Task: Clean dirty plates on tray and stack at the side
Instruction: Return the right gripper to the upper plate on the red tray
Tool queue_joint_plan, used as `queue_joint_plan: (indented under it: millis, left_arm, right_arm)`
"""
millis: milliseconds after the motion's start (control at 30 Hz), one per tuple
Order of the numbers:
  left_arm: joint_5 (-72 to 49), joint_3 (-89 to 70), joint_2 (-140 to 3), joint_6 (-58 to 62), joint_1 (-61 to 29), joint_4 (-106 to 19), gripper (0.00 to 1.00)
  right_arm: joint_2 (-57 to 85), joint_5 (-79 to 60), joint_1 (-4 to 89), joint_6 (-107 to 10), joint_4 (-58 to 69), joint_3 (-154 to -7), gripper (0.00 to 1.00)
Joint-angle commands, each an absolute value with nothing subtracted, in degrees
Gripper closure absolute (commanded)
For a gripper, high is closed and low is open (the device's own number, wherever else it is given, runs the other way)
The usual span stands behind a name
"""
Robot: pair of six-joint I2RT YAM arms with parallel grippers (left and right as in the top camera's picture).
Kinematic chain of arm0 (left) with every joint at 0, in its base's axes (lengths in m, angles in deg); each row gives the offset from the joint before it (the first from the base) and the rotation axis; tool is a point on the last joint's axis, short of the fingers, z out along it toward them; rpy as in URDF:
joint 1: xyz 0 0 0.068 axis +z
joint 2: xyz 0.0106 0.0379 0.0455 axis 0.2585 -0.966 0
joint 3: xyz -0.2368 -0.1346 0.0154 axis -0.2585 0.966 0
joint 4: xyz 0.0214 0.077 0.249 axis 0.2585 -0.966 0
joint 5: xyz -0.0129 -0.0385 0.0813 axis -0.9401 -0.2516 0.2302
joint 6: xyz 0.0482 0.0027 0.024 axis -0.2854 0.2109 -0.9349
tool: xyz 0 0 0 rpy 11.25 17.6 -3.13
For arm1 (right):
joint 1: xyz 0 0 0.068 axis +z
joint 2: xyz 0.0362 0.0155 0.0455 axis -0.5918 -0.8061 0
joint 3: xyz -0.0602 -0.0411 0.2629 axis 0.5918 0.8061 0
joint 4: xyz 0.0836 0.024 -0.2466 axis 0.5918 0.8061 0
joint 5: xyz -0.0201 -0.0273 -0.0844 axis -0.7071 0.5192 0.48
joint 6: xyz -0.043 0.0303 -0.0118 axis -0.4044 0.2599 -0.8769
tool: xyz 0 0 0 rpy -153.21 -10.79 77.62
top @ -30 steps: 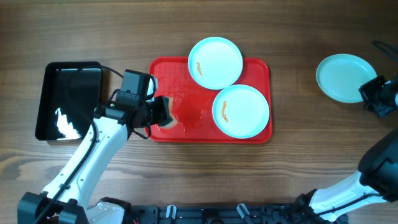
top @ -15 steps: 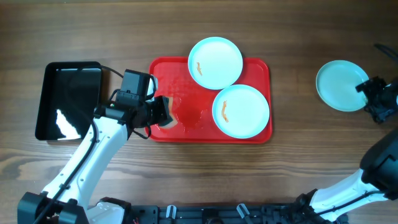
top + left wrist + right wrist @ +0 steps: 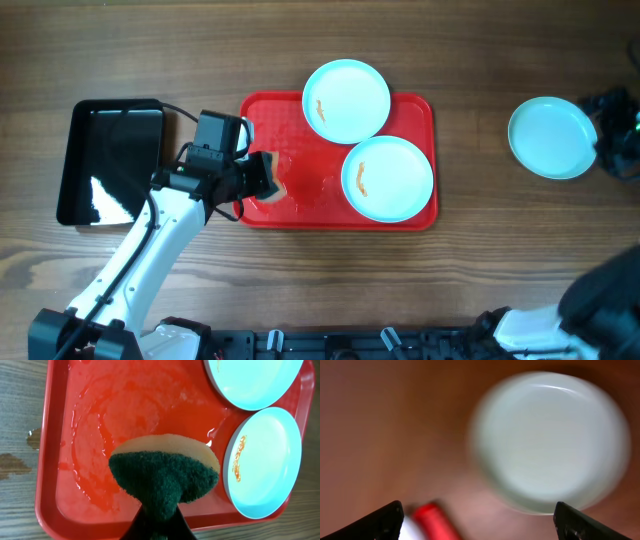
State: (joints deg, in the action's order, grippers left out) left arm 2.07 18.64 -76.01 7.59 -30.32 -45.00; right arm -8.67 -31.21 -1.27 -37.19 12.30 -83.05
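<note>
Two pale mint plates lie on the red tray (image 3: 300,205): one at its far edge (image 3: 346,100) and one at its right (image 3: 388,178), each with an orange smear. A third plate (image 3: 550,137) lies on the bare table at the right, with no smear showing. My left gripper (image 3: 262,180) is shut on a yellow-and-green sponge (image 3: 165,472) over the tray's wet left half (image 3: 100,435). My right gripper (image 3: 612,128) stands open just right of the third plate (image 3: 550,440), with nothing between its fingers. The right wrist view is blurred.
A glossy black tray (image 3: 110,160) sits on the table left of the red one. Small wet spots (image 3: 12,462) mark the wood beside the red tray's left rim. The wooden table runs bare between the red tray and the third plate.
My right gripper has opened and let go of the third plate, then risen. The plate now rests on the table. The left arm and sponge have barely moved.
</note>
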Motion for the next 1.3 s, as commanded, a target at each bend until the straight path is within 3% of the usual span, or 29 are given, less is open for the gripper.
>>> queue_joint_plan:
  millis: [0, 133, 200, 333, 467, 767, 1067, 1267]
  left_arm:
    - [1.79, 18.95, -75.46, 6.46, -30.53, -43.82, 0.96]
    - [1.79, 18.95, -76.10, 6.43, -30.75, -43.03, 0.96]
    - [1.79, 18.95, -76.80, 6.43, -31.08, -43.12, 0.96]
    - [1.79, 18.95, -78.19, 6.43, -32.20, -43.16, 0.96]
    - [2.29, 18.95, -80.29, 6.41, -33.40, -42.86, 0.96]
    - [3.75, 18.95, -81.78, 6.24, -33.57, -42.53, 0.96]
    - [3.73, 18.95, -81.80, 6.24, -33.57, -42.57, 0.96]
    - [3.73, 18.95, -81.80, 6.26, -33.57, -42.66, 0.96]
  right_arm:
    - [-1.08, -48.21, 4.39, -37.13, 11.46, -82.92, 0.05]
    - [1.08, -45.61, 15.95, -44.71, 11.40, -82.92, 0.28]
    - [-0.38, -32.37, 25.68, -45.96, 11.01, -82.90, 0.36]
    - [-5.41, -14.42, 37.61, -45.78, 8.65, -82.90, 0.37]
    - [-12.95, -9.98, 45.33, -45.65, 3.16, -82.90, 0.37]
    - [-24.30, -10.42, 48.23, -38.24, -7.88, -82.90, 0.39]
    - [-32.95, -10.44, 48.56, -35.10, -10.20, -82.90, 0.55]
    - [-34.00, -10.47, 48.63, -35.51, -13.23, -82.90, 0.55]
